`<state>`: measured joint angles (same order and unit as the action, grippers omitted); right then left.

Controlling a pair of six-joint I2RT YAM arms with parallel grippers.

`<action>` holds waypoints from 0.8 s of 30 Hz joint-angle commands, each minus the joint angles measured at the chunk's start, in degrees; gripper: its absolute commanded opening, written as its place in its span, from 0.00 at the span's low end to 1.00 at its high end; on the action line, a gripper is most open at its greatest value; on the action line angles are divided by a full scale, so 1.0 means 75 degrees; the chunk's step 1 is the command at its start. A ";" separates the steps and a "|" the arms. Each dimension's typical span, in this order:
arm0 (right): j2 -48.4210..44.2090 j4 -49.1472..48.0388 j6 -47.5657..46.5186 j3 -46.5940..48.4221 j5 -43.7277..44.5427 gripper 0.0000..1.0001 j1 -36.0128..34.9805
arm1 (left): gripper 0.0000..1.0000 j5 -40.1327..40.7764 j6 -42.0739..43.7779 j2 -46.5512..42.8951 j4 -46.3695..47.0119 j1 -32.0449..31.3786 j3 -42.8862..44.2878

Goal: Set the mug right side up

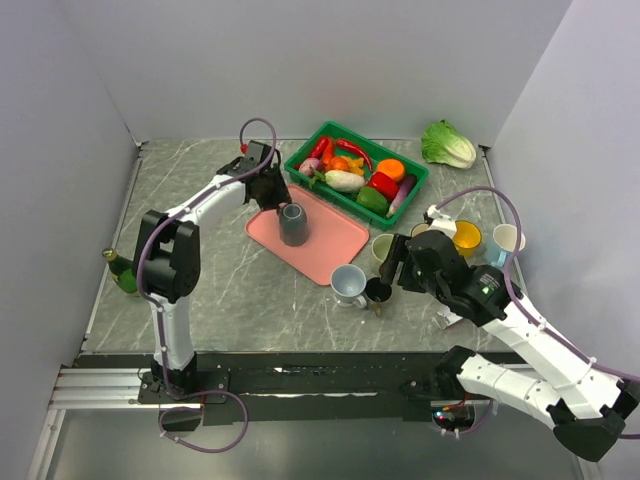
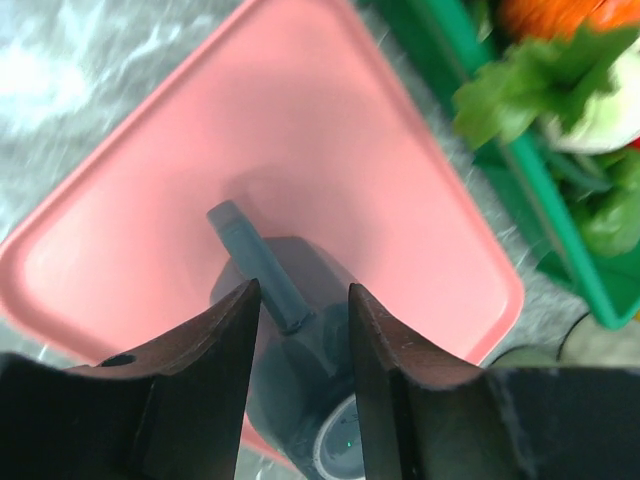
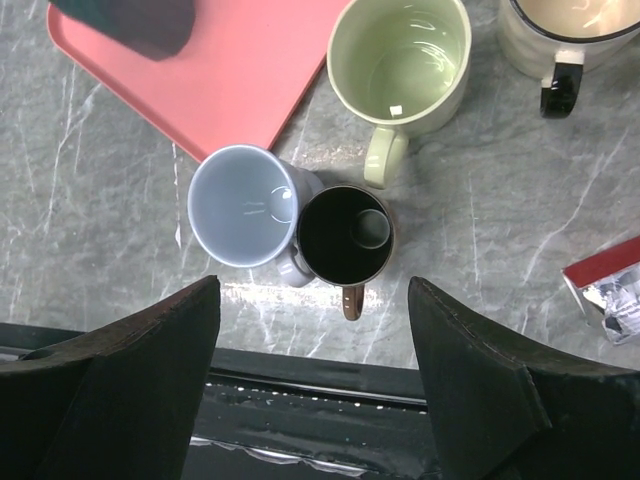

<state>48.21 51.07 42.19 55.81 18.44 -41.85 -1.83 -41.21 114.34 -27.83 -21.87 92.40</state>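
Note:
The dark grey mug (image 1: 292, 225) stands upside down on the pink tray (image 1: 330, 250), its base facing up. In the left wrist view the mug (image 2: 300, 360) fills the bottom centre and its handle (image 2: 255, 265) runs up between my fingers. My left gripper (image 1: 273, 190) (image 2: 303, 290) straddles that handle, with a narrow gap showing on each side of it. My right gripper (image 1: 390, 268) (image 3: 315, 290) hangs wide open near the mugs right of the tray and holds nothing. A corner of the mug (image 3: 130, 20) shows at the top left of the right wrist view.
A light blue mug (image 3: 240, 205), a black mug (image 3: 345, 235) and a pale green mug (image 3: 400, 60) stand upright right of the tray. More mugs (image 1: 466, 238) stand behind them. A green basket (image 1: 300, 163) of vegetables, a cabbage (image 1: 448, 145) and a bottle (image 1: 120, 270) ring the area.

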 commanded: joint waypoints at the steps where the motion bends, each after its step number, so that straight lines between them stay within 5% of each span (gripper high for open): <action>1: 0.0076 -0.0282 0.0093 -0.0012 -0.0009 0.81 0.0048 | 0.47 0.0220 0.0081 -0.0644 -0.0425 -0.0049 -0.0518; 9: 0.0357 -0.0422 0.0069 0.0081 -0.0161 0.80 0.0060 | 0.57 0.0934 0.0431 -0.1113 -0.0612 -0.0049 -0.0754; 24: 0.0685 -0.0563 -0.0048 0.0187 -0.0255 0.80 0.0060 | 0.49 0.0163 0.2856 -0.2038 0.0018 -0.0049 -0.2252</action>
<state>52.29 48.77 42.35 55.81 16.10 -41.85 2.70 -27.00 103.15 -31.35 -21.96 78.81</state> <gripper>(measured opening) 0.798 0.488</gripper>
